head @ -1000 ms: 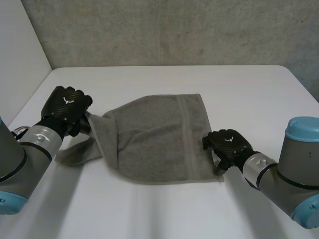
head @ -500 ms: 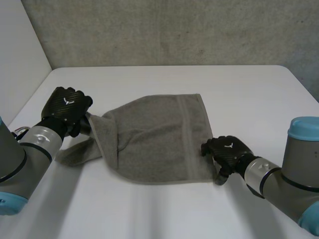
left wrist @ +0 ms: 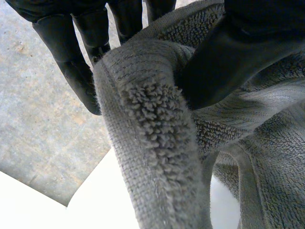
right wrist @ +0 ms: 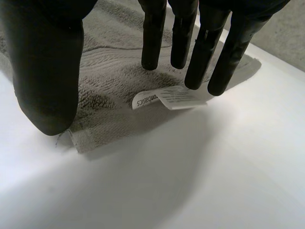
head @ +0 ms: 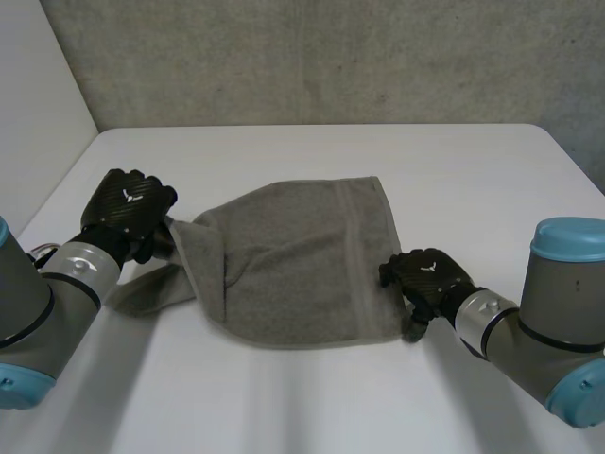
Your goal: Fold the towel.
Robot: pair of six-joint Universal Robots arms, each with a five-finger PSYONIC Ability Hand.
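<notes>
At the near right corner of the grey towel, my right hand hangs with thumb and fingers straight and apart, pinching nothing. The white care label lies just under its fingertips. My left hand is clamped on the bunched left edge, thumb pressing the terry against the fingers. That part is raised off the white table, and the rest lies spread across the middle.

My worry is the right hand closing on the label alone, or on too little cloth, so the corner slips out on the lift. If I pull with the left before the right has hold, I expect the whole towel to drag sideways. The left grip is on a bunch, not a clean corner, so the fold may come out skewed.

Behind the table stands a grey concrete wall, well apart. The only thing in the way, I judge, is the slack flap trailing below the left hand.
</notes>
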